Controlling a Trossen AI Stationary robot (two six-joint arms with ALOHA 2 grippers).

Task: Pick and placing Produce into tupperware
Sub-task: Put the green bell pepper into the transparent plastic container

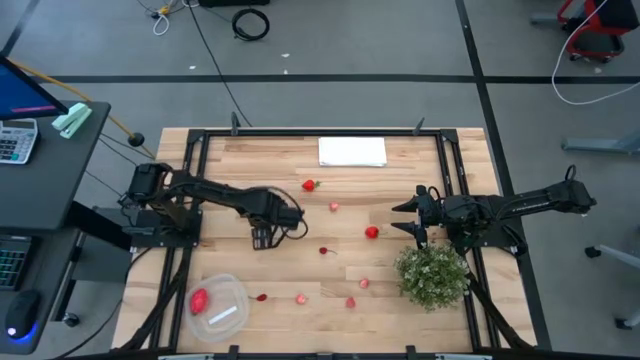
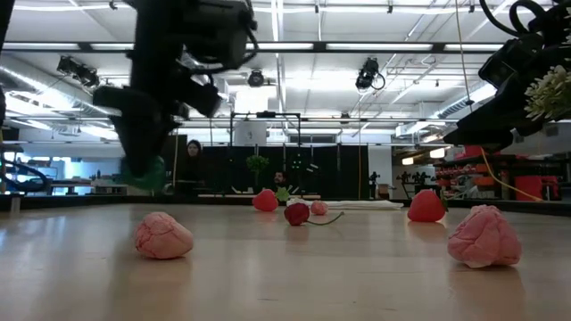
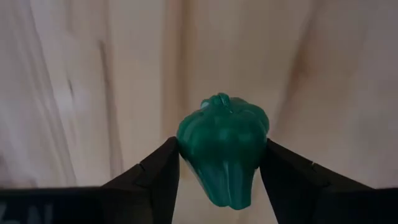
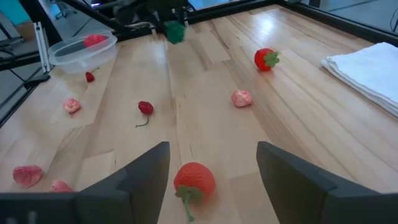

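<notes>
My left gripper point(image 1: 262, 240) hangs over the middle-left of the table, shut on a small green pepper point(image 3: 224, 149); the right wrist view shows that pepper point(image 4: 175, 31) far off. The round clear tupperware point(image 1: 218, 305) sits near the table's near-left corner with one red piece point(image 1: 200, 299) inside. Red and pink produce lies scattered on the wood: a strawberry point(image 1: 310, 185), a cherry point(image 1: 324, 251), a red fruit point(image 1: 371, 232) and several pink pieces near the near edge. My right gripper point(image 1: 413, 218) is open at the table's right side, and the red fruit point(image 4: 194, 180) lies just ahead between its fingers, untouched. My left gripper pinches the green pepper between its two fingers point(image 3: 165, 163), one on each of the pepper's flanks point(image 3: 186, 146). The fingers come from above, pointing down. The pepper is lifted clear of the table point(image 2: 147, 174).
A bushy green plant point(image 1: 432, 275) stands at the right, close to my right arm. A folded white cloth point(image 1: 352, 151) lies by the far edge. A black frame point(image 1: 300, 132) borders the table. People sit in the room beyond point(image 2: 193, 156).
</notes>
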